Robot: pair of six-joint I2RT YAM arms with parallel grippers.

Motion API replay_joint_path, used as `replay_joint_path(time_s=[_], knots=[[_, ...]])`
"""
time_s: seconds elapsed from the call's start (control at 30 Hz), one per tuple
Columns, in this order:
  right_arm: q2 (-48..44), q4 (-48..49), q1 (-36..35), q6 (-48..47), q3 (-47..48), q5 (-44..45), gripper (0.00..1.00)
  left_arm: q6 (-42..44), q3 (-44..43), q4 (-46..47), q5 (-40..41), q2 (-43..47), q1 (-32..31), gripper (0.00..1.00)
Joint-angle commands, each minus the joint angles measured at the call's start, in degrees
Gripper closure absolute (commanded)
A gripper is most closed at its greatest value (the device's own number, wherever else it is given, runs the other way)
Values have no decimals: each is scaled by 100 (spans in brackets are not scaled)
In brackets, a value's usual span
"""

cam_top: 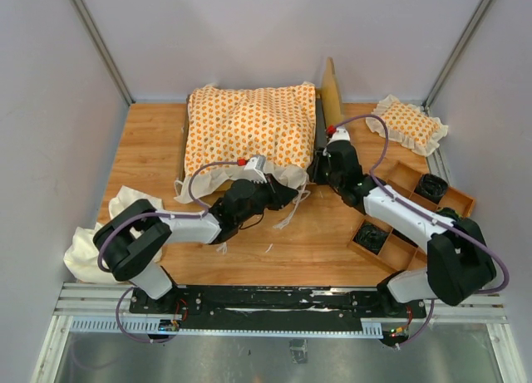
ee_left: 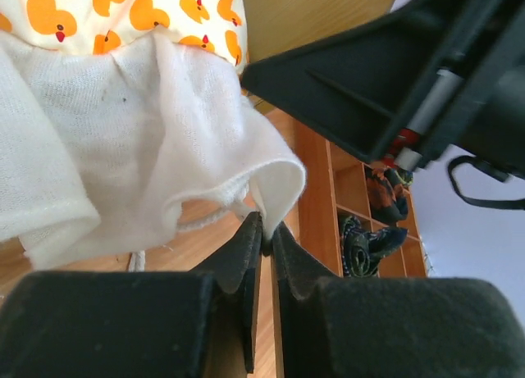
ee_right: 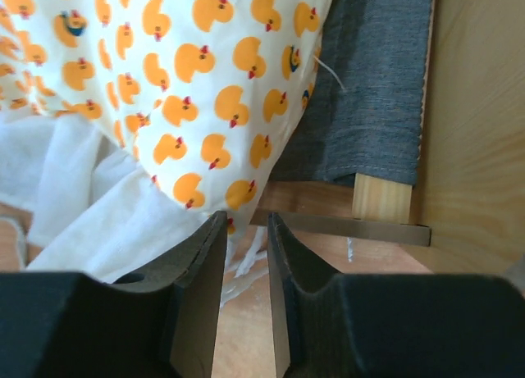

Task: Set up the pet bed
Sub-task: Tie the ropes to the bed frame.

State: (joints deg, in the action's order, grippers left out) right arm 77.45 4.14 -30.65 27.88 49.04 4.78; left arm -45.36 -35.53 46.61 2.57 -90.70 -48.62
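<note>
The pet bed's big duck-patterned cushion (cam_top: 249, 125) lies over the wooden frame, whose headboard (cam_top: 332, 92) sticks up at the cushion's right side. My left gripper (cam_top: 293, 196) is at the cushion's near right corner. In the left wrist view its jaws (ee_left: 267, 234) are pinched on the tip of the cream ruffle (ee_left: 148, 132). My right gripper (cam_top: 322, 169) sits just right of that corner. In the right wrist view it (ee_right: 246, 222) stands open with nothing between the fingers; the cushion corner (ee_right: 189, 66) brushes the left fingertip. The grey fabric base (ee_right: 369, 91) and a wooden leg (ee_right: 381, 199) show beyond.
A small ruffled duck pillow (cam_top: 409, 124) lies at the back right. A wooden compartment tray (cam_top: 416, 208) holding dark rolled items (cam_top: 431, 186) sits under the right arm. A plain cream cloth (cam_top: 91, 246) lies at the table's near left corner. Loose tie strings (cam_top: 287, 217) trail on the wood.
</note>
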Motion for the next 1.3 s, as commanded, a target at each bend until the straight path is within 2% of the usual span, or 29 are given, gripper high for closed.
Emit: replay_joint_path(time_s=[0.0, 0.1, 0.27, 0.33, 0.47, 0.57, 0.73, 0.93, 1.0, 1.13, 1.27], knots=[[449, -279, -66, -387, 311, 397, 76, 196, 129, 157, 103, 293, -93, 87], [576, -240, -71, -266, 285, 274, 79, 264, 175, 155, 148, 328, -95, 87], [519, 194, -72, -15, 118, -72, 64, 306, 175, 165, 157, 253, -95, 91], [594, 198, -72, 42, 176, -82, 63, 301, 189, 162, 141, 233, -91, 93], [859, 81, -69, -74, 358, 141, 74, 363, 261, 156, 138, 374, -95, 99], [990, 14, -56, -323, 494, 434, 83, 490, 334, 61, 249, 669, -95, 100], [832, -402, -53, -662, 677, 692, 88, 766, 205, -332, 668, 1053, -94, 100], [-338, -1015, -97, -103, 146, 854, 75, 978, -175, -650, 903, 1046, -82, 100], [-721, -1030, -149, 118, -170, 631, 71, 973, -287, -653, 908, 973, -57, 100], [-1357, -919, -581, 549, -784, 895, 62, 956, -547, -697, 850, 827, 24, 100], [-1642, -461, -1168, 914, -1345, 1303, 57, 871, -815, -732, 671, 729, 142, 100]])
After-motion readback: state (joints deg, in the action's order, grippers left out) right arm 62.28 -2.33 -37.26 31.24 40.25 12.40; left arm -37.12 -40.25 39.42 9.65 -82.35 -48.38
